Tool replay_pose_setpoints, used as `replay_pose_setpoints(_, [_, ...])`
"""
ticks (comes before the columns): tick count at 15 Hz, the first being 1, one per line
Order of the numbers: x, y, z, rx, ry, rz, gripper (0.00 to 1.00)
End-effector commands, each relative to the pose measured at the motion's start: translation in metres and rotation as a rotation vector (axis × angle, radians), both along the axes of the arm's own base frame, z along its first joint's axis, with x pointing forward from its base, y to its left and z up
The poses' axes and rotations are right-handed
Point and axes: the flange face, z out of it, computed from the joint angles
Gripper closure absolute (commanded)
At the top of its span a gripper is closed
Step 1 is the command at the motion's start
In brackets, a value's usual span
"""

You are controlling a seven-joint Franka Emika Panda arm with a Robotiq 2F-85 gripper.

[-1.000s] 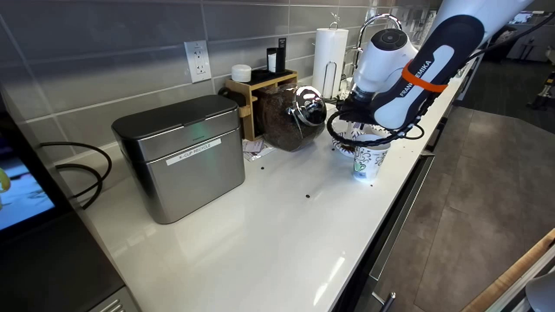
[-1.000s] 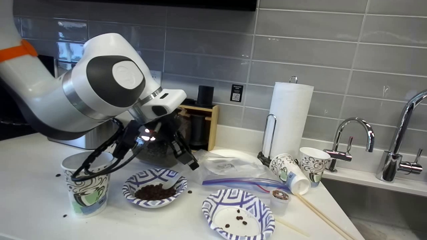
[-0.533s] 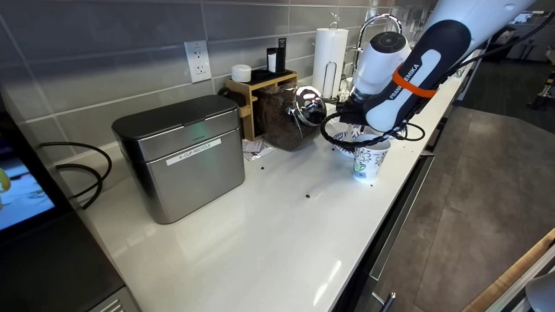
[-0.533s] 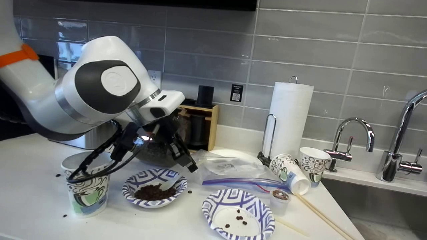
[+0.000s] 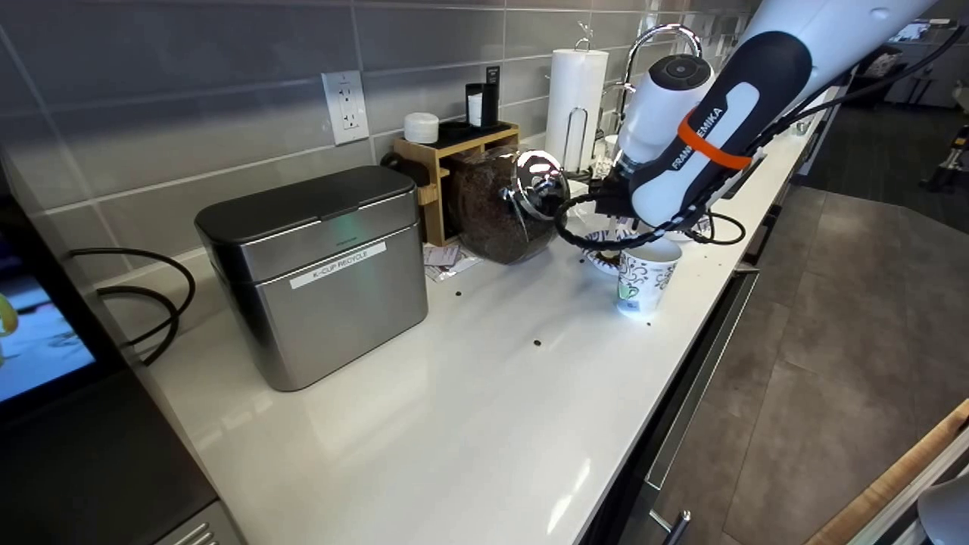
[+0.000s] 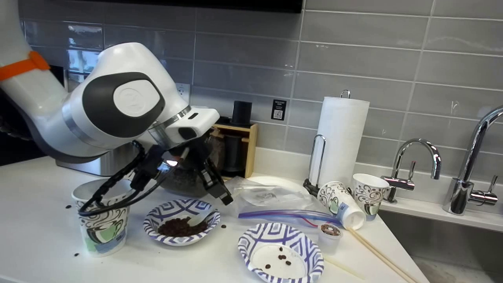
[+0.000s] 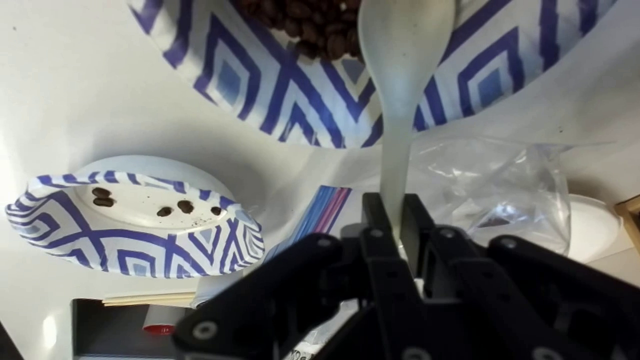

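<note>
you have the jaws clamped on the handle of a white spoon [image 7: 397, 130], pressed from both sides. the spoon's scoop lies over dark beans [image 7: 310, 30] inside a blue-patterned paper bowl [image 7: 320, 115]; you cannot tell whether it touches them. a clear plastic bag [image 6: 267, 196] lies on the bench [image 6: 43, 224] just past the bowl's rim. on one side of that bowl, near it, a printed cup [image 6: 106, 232] stands upright; on the other sits a second bowl [image 6: 281, 234] of the same pattern, a few beans scattered in its bottom. beyond it you find a small tub [image 6: 329, 237] with a brown top, a pair of thin sticks [image 6: 369, 244], a tipped cup [image 6: 334, 198] on its side and, just beside that, an upright cup [image 6: 371, 192]. farther back, a glass jar [image 5: 484, 212] of something brown tilts by a wooden rack [image 6: 250, 151], and a paper towel roll [image 6: 340, 145] stands near the tiled wall [image 6: 243, 55]. well apart from the jaws you see a silver bin [image 5: 348, 288] and two chrome taps [image 6: 457, 196].
</note>
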Motion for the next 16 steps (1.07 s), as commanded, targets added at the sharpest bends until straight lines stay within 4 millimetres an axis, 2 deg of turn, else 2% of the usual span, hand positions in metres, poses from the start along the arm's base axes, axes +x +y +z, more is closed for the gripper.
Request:
replay_pose_setpoints(1, [-0.0057,-0.0001,-0.0061,0.013,0.057,-0.007,0.97])
replay_pose_setpoints(16, [-0.0096,0.0031,-0.0022,0.088,0.145,0.001,0.97])
